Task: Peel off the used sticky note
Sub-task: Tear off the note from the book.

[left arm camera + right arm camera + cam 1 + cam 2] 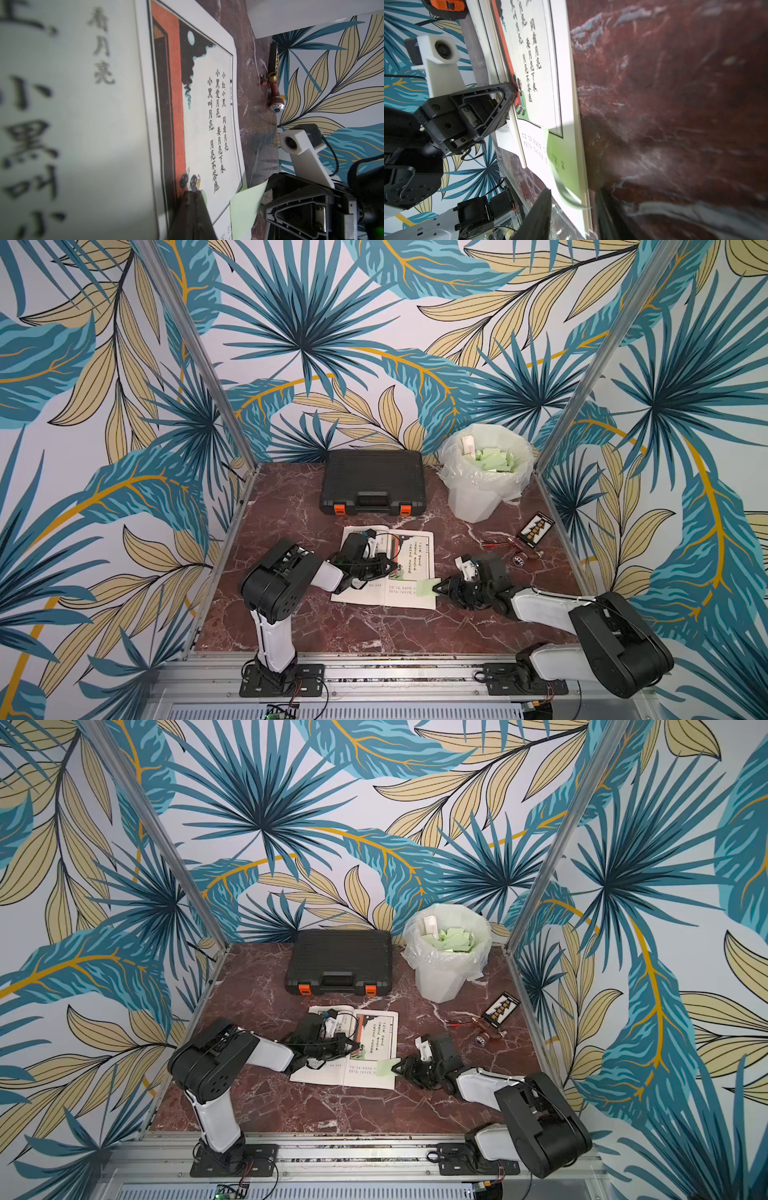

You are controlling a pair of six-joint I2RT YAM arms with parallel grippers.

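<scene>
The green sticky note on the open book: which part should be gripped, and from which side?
Grip the curled-up free edge of the sticky note, lifted off the book near its outer edge. Come in low from the robot's right, jaws straddling that flap; its far edge looks stuck.

The table (353,626) is glossy veined stone, the book (409,597) matt paper, the case (372,475) ribbed plastic.

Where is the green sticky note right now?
In both top views the sticky note sits on the near right corner of the book, at the fingertips of the right hand.
</scene>
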